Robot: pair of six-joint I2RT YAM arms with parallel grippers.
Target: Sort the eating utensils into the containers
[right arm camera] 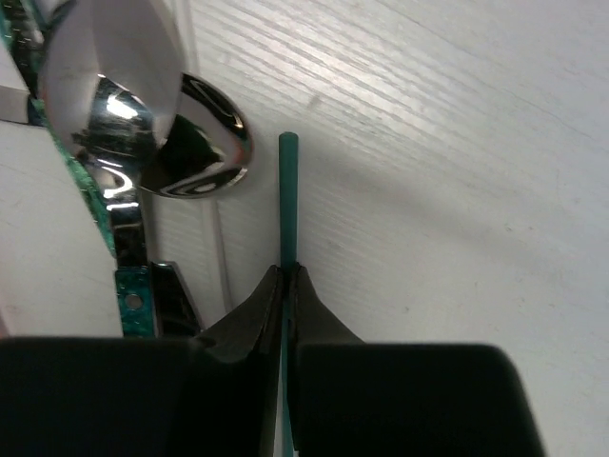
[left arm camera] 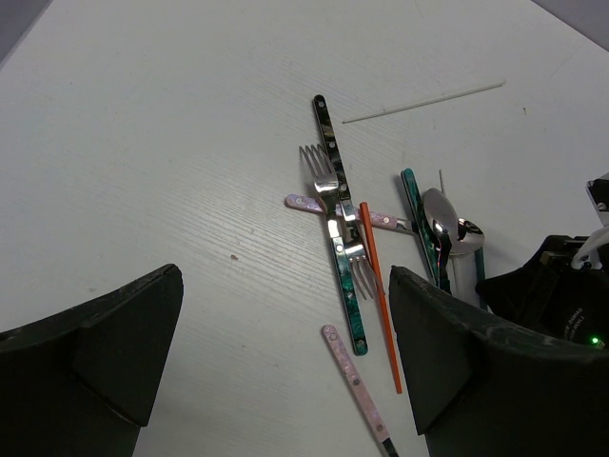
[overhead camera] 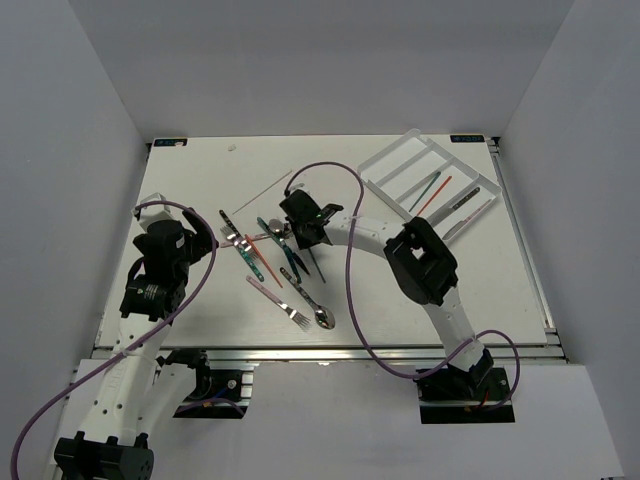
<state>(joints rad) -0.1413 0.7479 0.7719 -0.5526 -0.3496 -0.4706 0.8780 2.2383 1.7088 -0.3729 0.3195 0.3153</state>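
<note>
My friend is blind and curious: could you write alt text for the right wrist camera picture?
The right gripper is pinched shut on a thin teal stick pointing away across the white table. Two shiny spoon bowls sit to its left.

Right wrist view: teal stick (right arm camera: 287, 190), lower length hidden between the pinched fingers of the right gripper (right arm camera: 286, 278); nearest spoon (right arm camera: 114, 76) blurred, cut by top edge. Left wrist view: pink-handled utensil (left arm camera: 354, 381) runs off bottom edge, head unseen. Top view: pieces in tray (overhead camera: 388, 155) too small to identify.
</note>
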